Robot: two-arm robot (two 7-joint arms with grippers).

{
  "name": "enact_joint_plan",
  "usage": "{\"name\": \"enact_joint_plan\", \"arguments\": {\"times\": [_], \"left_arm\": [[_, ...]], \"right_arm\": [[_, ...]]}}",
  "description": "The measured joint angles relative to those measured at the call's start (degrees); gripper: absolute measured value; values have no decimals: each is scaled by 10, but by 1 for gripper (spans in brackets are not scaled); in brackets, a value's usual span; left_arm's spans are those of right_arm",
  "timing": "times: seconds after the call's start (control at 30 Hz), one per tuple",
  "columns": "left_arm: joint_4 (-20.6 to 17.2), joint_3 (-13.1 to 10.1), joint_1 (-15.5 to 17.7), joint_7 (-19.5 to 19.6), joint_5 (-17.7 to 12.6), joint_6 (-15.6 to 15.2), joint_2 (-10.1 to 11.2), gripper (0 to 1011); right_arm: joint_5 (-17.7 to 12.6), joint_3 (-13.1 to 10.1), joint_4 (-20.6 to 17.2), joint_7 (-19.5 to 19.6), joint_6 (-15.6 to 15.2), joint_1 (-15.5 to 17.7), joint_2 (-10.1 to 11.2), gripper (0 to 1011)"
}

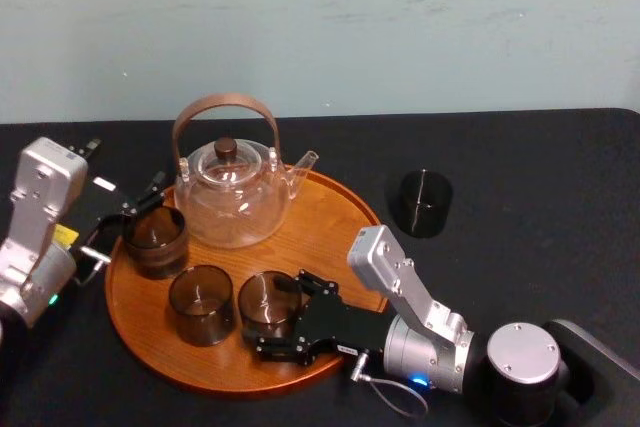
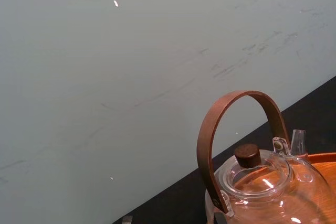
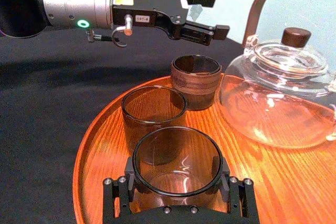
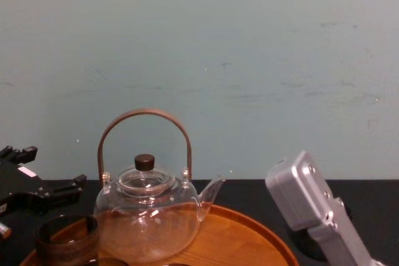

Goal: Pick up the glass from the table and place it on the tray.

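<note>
The right hand [image 1: 283, 315] is around the glass [image 1: 262, 297], one finger on each side, at the front of the tray [image 1: 340, 222], just beside a second glass [image 1: 200, 303]. The left hand [image 1: 143, 199] hovers, fingers apart and empty, above a third glass [image 1: 155, 239] at the tray's left rim, near the teapot [image 1: 230, 192]. A dark glass [image 1: 425, 203] stands on the desk [image 1: 540, 177], right of the tray.

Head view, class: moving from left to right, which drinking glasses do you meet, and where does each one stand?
Left-edge glass on the tray → front glass → glass between the jaws of the right gripper → dark glass on the table.
</note>
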State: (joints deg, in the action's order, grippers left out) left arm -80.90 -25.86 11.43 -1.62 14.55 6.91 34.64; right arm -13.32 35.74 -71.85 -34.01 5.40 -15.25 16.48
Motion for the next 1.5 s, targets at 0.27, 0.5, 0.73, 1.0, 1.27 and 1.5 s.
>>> {"name": "enact_joint_plan", "arguments": {"times": [0.27,0.5,0.73,1.0,1.27,1.5], "left_arm": [[0,0,0,0,0,0,0,1001],[0,0,0,0,0,0,0,1001],[0,0,0,0,0,0,0,1001],[0,0,0,0,0,0,0,1001],[0,0,0,0,0,0,0,1001],[0,0,0,0,0,0,0,1002]], "right_arm": [[-1,0,1,-1,-1,0,0,905],[-1,0,0,0,-1,0,0,985],[0,0,0,0,-1,0,0,1002],[-1,-2,-4,1,4,2,2,1002],[-3,-15,-48,12,17,15,18,1002],[-9,-30,-98,19,25,35,39,1002]]}}
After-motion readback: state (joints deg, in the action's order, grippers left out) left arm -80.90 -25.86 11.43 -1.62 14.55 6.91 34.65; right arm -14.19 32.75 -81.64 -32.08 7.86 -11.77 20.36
